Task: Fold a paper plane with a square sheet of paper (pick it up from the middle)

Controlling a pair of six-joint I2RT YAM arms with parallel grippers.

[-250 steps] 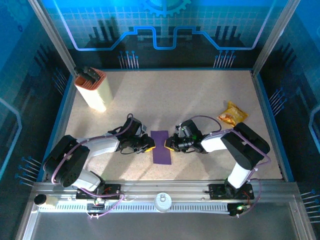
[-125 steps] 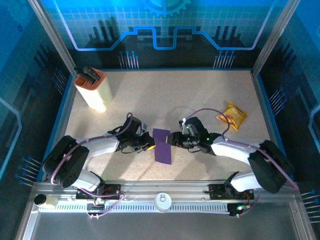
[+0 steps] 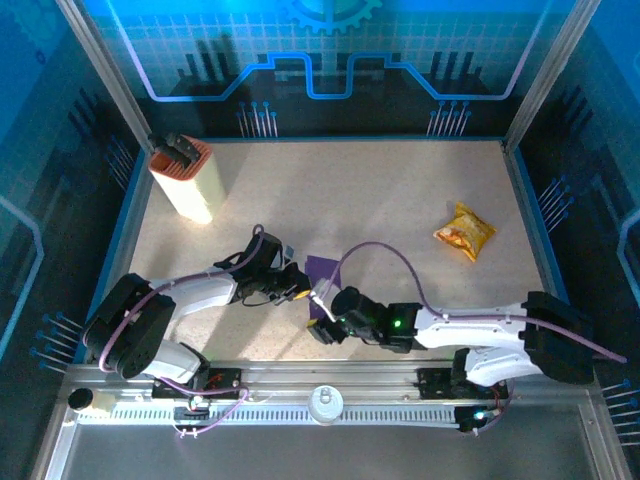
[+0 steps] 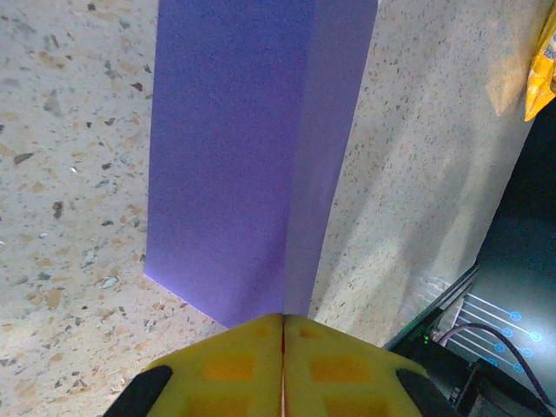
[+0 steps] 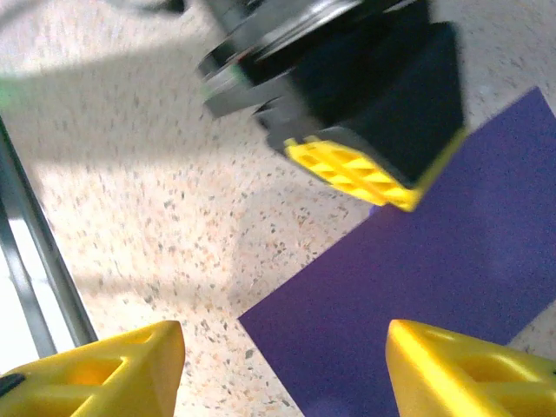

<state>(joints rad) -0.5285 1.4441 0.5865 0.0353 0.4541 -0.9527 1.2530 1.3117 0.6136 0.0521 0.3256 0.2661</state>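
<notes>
The purple folded sheet of thin paper (image 3: 322, 274) lies on the speckled table (image 3: 380, 200) near its middle, between the two arms. The left pincer (image 4: 283, 328) has its yellow fingers pressed together on the left edge of the sheet. The right pincer (image 5: 287, 369) has its fingers wide apart, just above the sheet's near end.

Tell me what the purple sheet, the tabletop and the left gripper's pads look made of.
The purple sheet: thin matte paper, judging by its sharp crease and shineless faces. The tabletop: hard, beige-speckled, stone-look laminate or terrazzo; unclear which. The left gripper's pads: yellow moulded plastic or rubber, with a waffle-grid face in the right wrist view.
</notes>
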